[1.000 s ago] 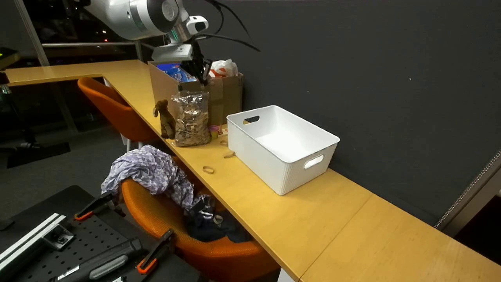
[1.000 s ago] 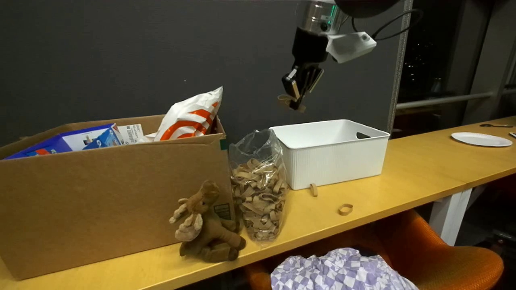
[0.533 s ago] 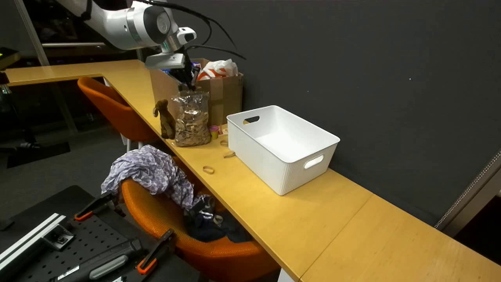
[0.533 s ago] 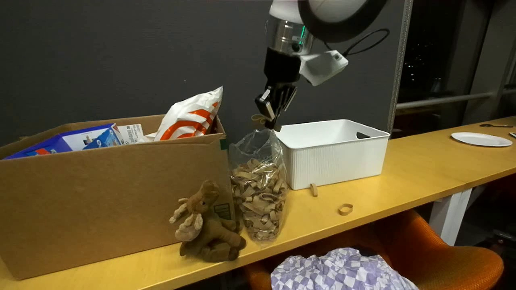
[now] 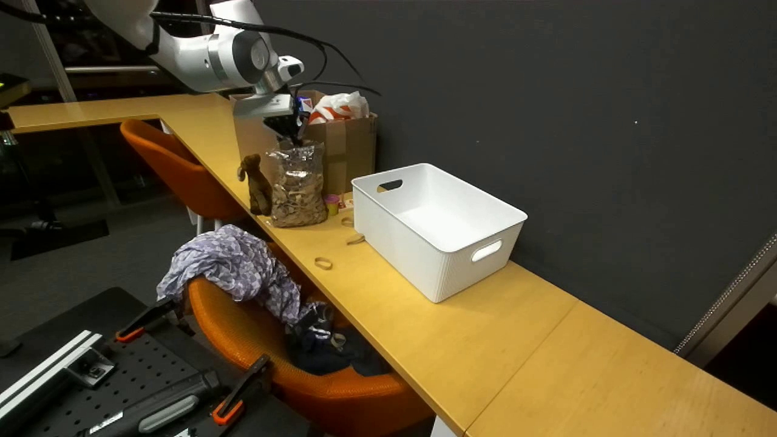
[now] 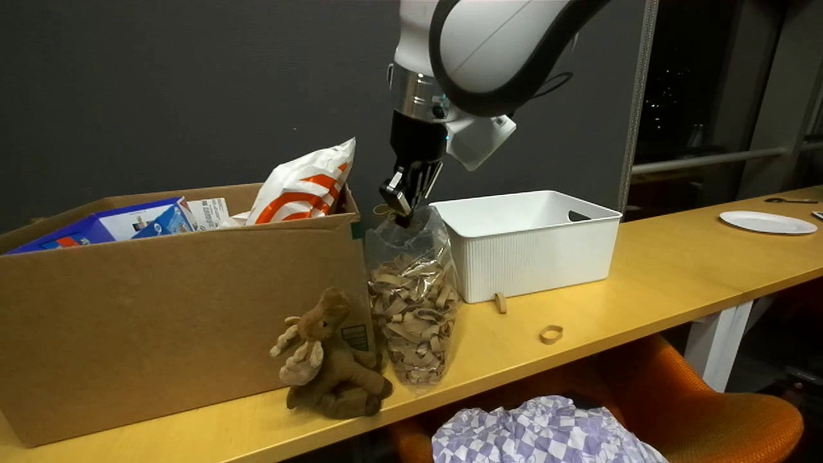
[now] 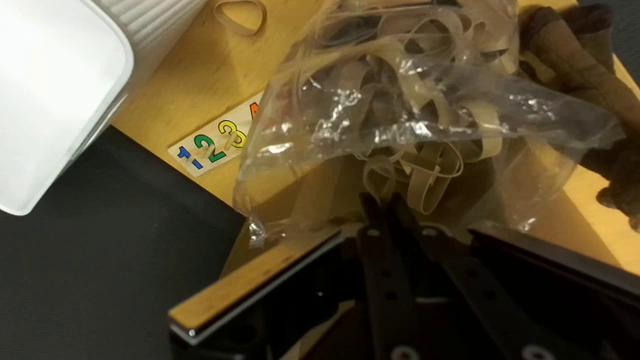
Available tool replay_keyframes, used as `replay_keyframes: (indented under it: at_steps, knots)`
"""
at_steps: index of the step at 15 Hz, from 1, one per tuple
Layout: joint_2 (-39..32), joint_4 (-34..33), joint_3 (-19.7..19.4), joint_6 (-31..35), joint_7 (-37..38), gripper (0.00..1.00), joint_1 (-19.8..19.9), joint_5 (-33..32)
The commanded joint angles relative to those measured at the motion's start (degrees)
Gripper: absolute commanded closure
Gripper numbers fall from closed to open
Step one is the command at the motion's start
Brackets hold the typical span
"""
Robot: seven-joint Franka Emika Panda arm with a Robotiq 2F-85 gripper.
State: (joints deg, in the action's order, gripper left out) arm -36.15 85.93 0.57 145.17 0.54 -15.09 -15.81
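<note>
My gripper [image 6: 406, 218] is shut on tan rubber bands, with a loop of rubber band [image 7: 380, 175] pinched between its fingertips in the wrist view. Another loop [image 7: 429, 192] hangs close by the tips; I cannot tell if it is held. The gripper is at the open top of a clear plastic bag [image 6: 418, 321] full of tan rubber bands, which stands upright on the table. The bag also shows in an exterior view [image 5: 297, 194] and in the wrist view [image 7: 325, 115]. A white bin [image 6: 540, 257] stands beside the bag.
A cardboard box [image 6: 193, 321] with packages stands beside the bag. A brown plush moose [image 6: 341, 379] sits in front. Loose rubber bands [image 6: 551, 334] lie by the bin. A number strip [image 7: 215, 140] lies behind the bag. A paper plate [image 6: 768, 222] lies farther along the table.
The gripper has moved down to the mouth of the plastic bag, carrying the rubber bands. The bag, bin and box have not moved.
</note>
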Motion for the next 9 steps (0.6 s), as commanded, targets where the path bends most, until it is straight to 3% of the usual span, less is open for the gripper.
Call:
replay_keyframes:
  at_steps: [1,9]
  knots:
    - [-0.7,-1.87,0.03,-1.79,-0.5,0.62,-0.69,-0.9]
    - [10.16,9.88,-0.54,-1.89,4.03,0.05,-0.38,0.04]
